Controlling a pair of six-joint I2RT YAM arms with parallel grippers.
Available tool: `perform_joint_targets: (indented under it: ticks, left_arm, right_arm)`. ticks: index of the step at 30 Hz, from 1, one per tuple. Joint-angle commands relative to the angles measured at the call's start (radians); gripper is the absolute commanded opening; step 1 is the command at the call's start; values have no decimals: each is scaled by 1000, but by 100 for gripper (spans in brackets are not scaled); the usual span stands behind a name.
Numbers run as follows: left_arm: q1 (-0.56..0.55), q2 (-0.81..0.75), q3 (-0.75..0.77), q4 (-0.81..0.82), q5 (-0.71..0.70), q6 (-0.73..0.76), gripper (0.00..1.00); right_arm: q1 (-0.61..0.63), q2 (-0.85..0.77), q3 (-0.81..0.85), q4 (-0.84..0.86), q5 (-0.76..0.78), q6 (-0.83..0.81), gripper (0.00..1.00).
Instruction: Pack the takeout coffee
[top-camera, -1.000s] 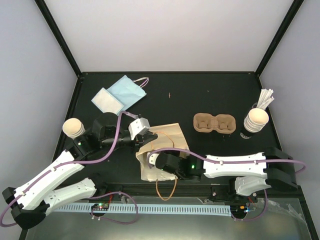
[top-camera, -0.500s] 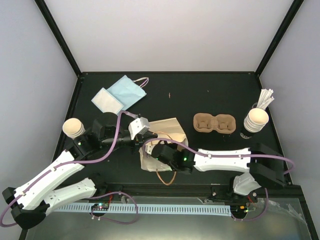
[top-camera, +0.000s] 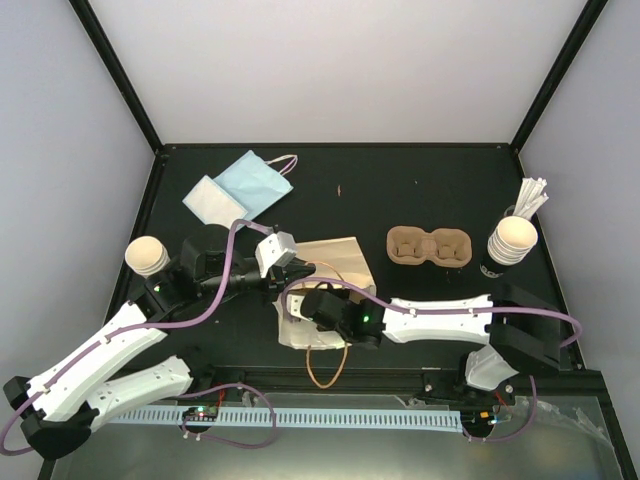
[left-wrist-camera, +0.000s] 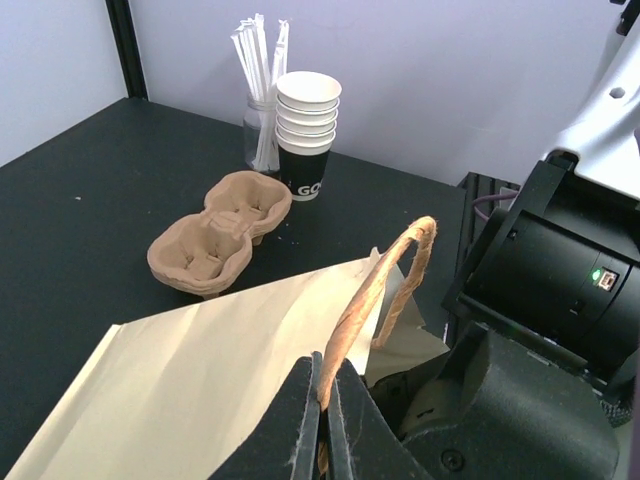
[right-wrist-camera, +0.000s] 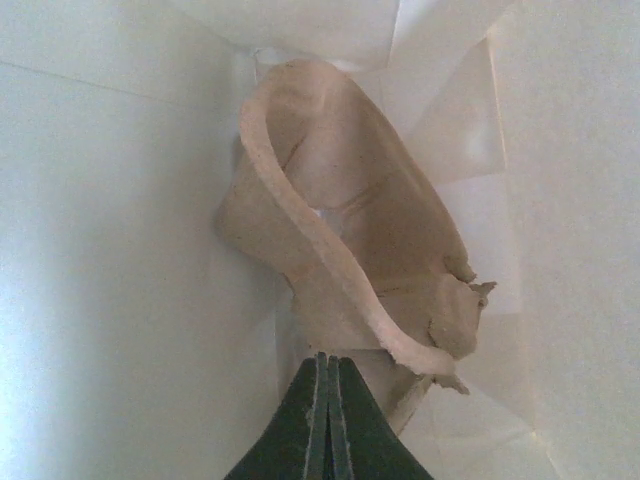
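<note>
Takeout coffee (top-camera: 146, 255) stands apart from left claw (top-camera: 298, 270).

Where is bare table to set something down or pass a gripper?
Widest bare patch: far middle of the table, bordered by the blue mask, paper bag and pulp carrier. A thinner strip runs between the carrier and the right arm. Crowded: around the bag, where the left gripper and right gripper work, and by the stack of cups at left.

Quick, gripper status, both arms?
Left gripper: closed on the bag handle.
Right gripper: closed, inside the bag; whether it grips anything cannot be told.
</note>
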Motion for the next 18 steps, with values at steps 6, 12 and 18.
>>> perform_joint_targets:
  ticks: [6, 12, 18]
  left_arm:
    - [-6, 1, 50, 29, -29, -40, 1]
    - [-6, 35, 82, 49, -36, -74, 2]
    - [-12, 69, 86, 71, 36, -99, 2]
  right_arm:
    - [-2, -99, -8, -54, -52, 78, 1]
    - [24, -74, 102, -210, 31, 124, 1]
    - [27, -20, 164, -266, 64, 102, 1]
